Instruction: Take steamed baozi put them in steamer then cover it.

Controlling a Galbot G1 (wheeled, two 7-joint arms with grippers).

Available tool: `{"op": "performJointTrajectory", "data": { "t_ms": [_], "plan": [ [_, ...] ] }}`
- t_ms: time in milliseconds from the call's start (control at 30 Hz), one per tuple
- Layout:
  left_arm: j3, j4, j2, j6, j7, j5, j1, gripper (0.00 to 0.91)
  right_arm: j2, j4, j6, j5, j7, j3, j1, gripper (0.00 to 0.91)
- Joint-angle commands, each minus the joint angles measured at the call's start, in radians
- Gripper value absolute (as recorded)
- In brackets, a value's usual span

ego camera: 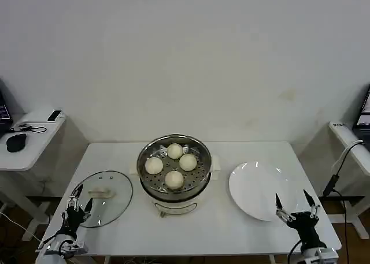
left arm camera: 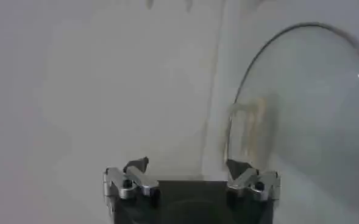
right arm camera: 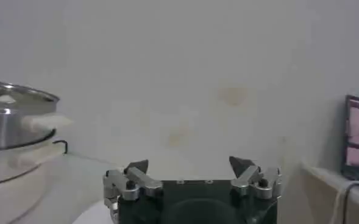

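Four small, smooth, cream-white steamed baozi (ego camera: 173, 165) sit together on the perforated tray of the round, shiny stainless-steel steamer (ego camera: 148, 186), which stands on its white base at the middle of the white worktop (ego camera: 191, 235). With all the buns already inside, the loading looks done, and what remains, as I judge it, is the covering.

The round clear glass cover (ego camera: 113, 205), with its metal rim and pale cream handle, lies flat on the worktop just beside the steamer on the robot's left, handle upward, so it can be taken from above. The left tool (ego camera: 75, 204) is low at the near left corner, over the near edge of the cover, its fingers spread apart and gripping nothing; in the left wrist view the glass rim (left arm camera: 277, 42) curves close ahead of it and the handle (left arm camera: 247, 125) lies just beyond the fingertips. That placement suits a reach for the handle.

The flat white round plate (ego camera: 254, 190) lies bare on the right of the steamer. The right tool (ego camera: 296, 207) hovers at its near edge, released and holding nothing, apparently out of the way while the left arm deals with the cover.
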Motion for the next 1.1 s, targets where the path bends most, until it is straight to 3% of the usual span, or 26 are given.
{"op": "performJointTrajectory", "data": {
  "t_ms": [33, 900, 933, 967, 1000, 1033, 1100],
  "plan": [
    [0.052, 0.041, 0.016, 0.001, -0.003, 0.024, -0.062, 0.907, 0.025, 0.013, 0.007, -0.004, 0.001, 0.018, -0.033, 0.907],
    [0.166, 0.224, 0.041, 0.018, 0.002, 0.025, -0.258, 0.907, 0.056, 0.013, 0.018, -0.027, 0.0, 0.016, -0.059, 0.907],
    [0.166, 0.226, 0.041, 0.018, 0.003, 0.026, -0.26, 0.796, 0.057, 0.014, 0.016, -0.027, 0.0, 0.016, -0.058, 0.907],
    [0.168, 0.227, 0.041, 0.018, 0.003, 0.026, -0.263, 0.564, 0.058, 0.015, 0.015, -0.027, 0.001, 0.014, -0.058, 0.907],
    [0.169, 0.228, 0.042, 0.017, 0.004, 0.025, -0.264, 0.413, 0.059, 0.015, 0.015, -0.027, 0.001, 0.013, -0.058, 0.907],
    [0.169, 0.228, 0.042, 0.018, 0.004, 0.025, -0.265, 0.04, 0.06, 0.014, 0.015, -0.028, 0.001, 0.012, -0.057, 0.907],
    [0.171, 0.23, 0.042, 0.016, 0.003, 0.025, -0.267, 0.0, 0.063, 0.013, 0.014, -0.028, 0.001, 0.008, -0.055, 0.907]
  ]
}}
